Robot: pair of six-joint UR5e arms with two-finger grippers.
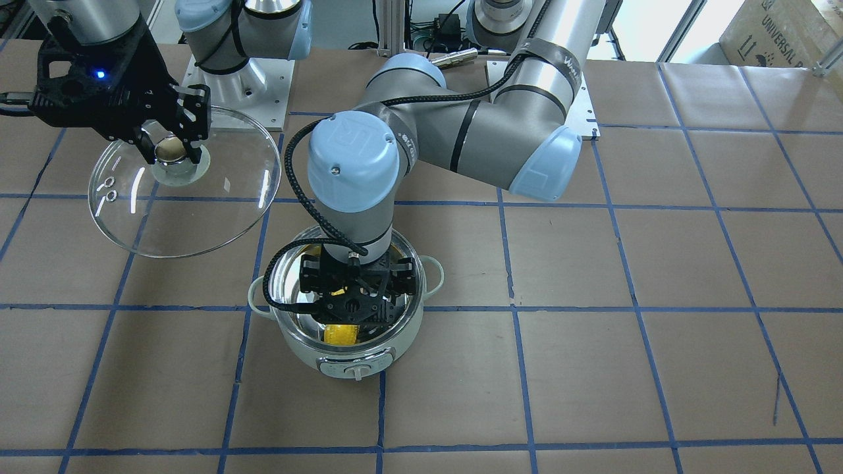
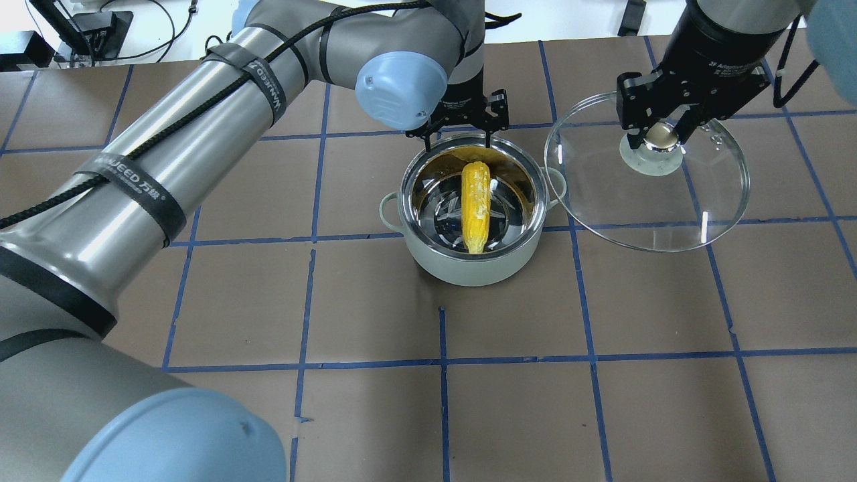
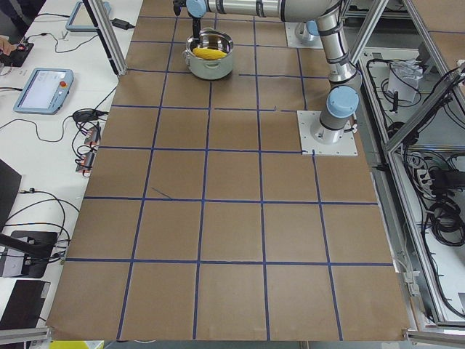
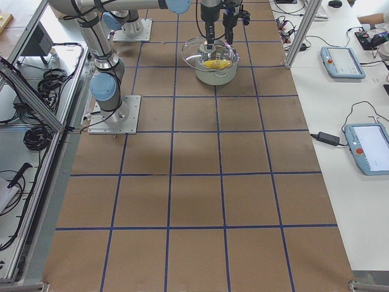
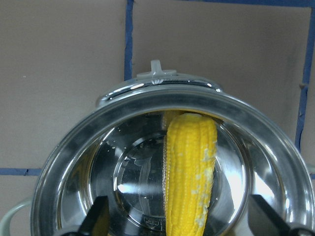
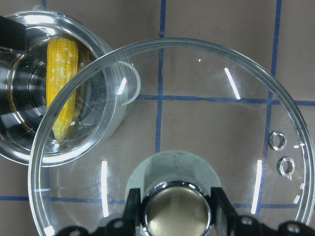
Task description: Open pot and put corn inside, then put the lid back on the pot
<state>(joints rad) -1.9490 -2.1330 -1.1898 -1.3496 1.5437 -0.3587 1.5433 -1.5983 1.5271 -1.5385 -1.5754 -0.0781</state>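
Note:
The pale mint pot [image 2: 469,268] stands open at mid-table, its control knob [image 1: 357,372] towards the operators' side. The yellow corn [image 2: 475,201] lies inside on the steel bottom, also seen in the left wrist view [image 5: 192,172]. My left gripper [image 2: 462,134] hangs over the pot's middle, open, its fingers [image 5: 98,219] spread on either side of the corn without holding it. My right gripper [image 2: 661,134] is shut on the gold knob [image 6: 174,209] of the glass lid [image 2: 643,201], held in the air to the right of the pot, its edge just overlapping the pot's handle.
The table is covered in brown paper with a blue tape grid. The arms' base plates [image 1: 240,85] sit at the robot's side. A cardboard box [image 1: 784,33] stands beyond the table corner. Tablets [image 4: 341,61] and cables lie on the side bench.

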